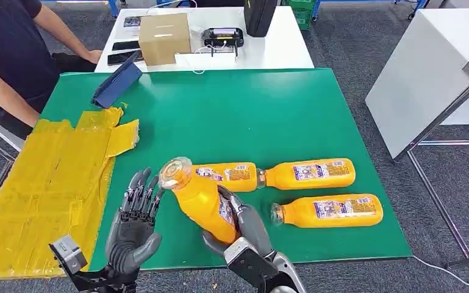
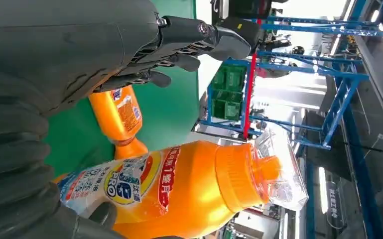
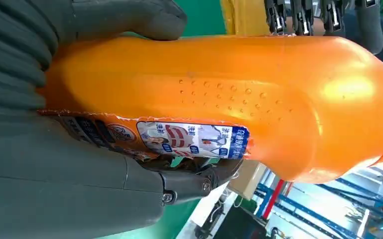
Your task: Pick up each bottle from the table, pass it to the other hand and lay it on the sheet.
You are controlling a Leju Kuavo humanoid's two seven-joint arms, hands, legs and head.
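Fingers [image 1: 229, 201] of the right hand [image 1: 244, 223] wrap round the lower body of an orange bottle [image 1: 202, 201], thumb on one side & the rest on the other, holding it lifted off the green tabletop [image 1: 250, 110] w/ its clear-capped neck tilted up and toward the left hand [image 1: 133, 229]. Left hand is held upright just beside the bottle's cap, palm facing it, fingers [image 1: 140, 189] spread apart and holding nothing; whether they touch the cap can't be told. In the right wrist view the thumb [image 3: 129, 17] presses on the bottle's orange side [image 3: 229, 99], label partly under the palm. In the left wrist view the held bottle [image 2: 189, 194] lies across the frame w/ clear cap wrap at its end, another bottle [image 2: 119, 119] behind it on the green. 3 more bottles lie on their sides on the tabletop: one [image 1: 229, 175] right behind the held one, one [image 1: 308, 173] just to its right, neck near its base, one [image 1: 329, 210] nearer the front edge. Yellow sheet [image 1: 42, 189] covers the tabletop's left part, crumpled, w/ no bottle on it. Blue flat item [image 1: 117, 84] lies at the far left corner. Person [image 1: 12, 55] sits at the left; white table [image 1: 219, 36] beyond carries a cardboard box [image 1: 164, 38] & devices
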